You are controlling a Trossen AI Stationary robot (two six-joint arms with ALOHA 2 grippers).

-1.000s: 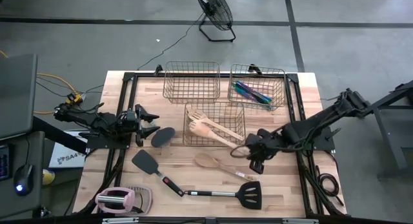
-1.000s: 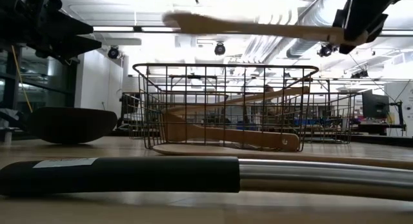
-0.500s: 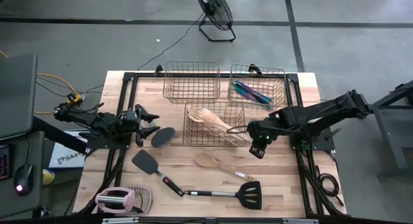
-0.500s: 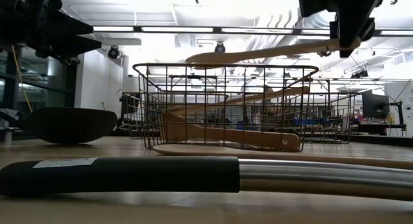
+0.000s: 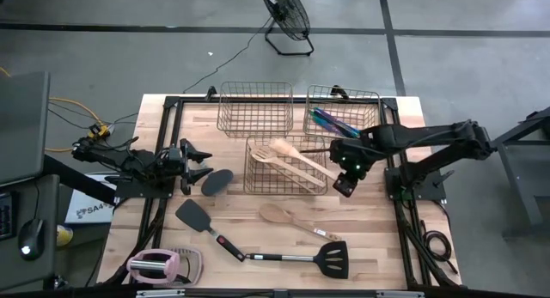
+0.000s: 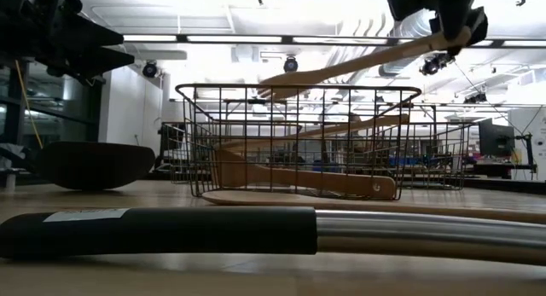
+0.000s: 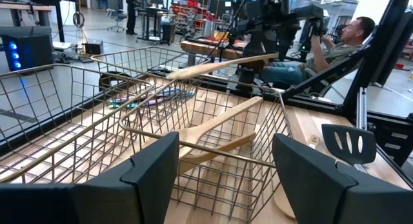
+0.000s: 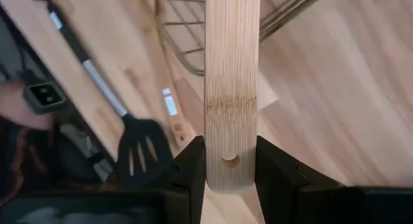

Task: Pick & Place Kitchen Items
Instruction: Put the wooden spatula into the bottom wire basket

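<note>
While L fingers (image 7: 219,179) gape wide, R fingers (image 8: 193,166) pinch flat grained wooden spoon (image 5: 301,160) above wire basket (image 5: 254,178)

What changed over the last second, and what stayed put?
The right gripper, shut on the wooden spoon by its handle end, rose a little and shifted slightly further back beside the near basket's right rim, keeping the spoon's bowl over the basket. Nothing was let go. The left gripper, open beside the black spoon, and the utensils lying on the table stayed put.

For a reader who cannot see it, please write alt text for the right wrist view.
The right gripper is shut on the end of a pale wooden utensil with a small hole. Beyond it lie the wooden table, a wire basket and a black slotted spatula.
</note>
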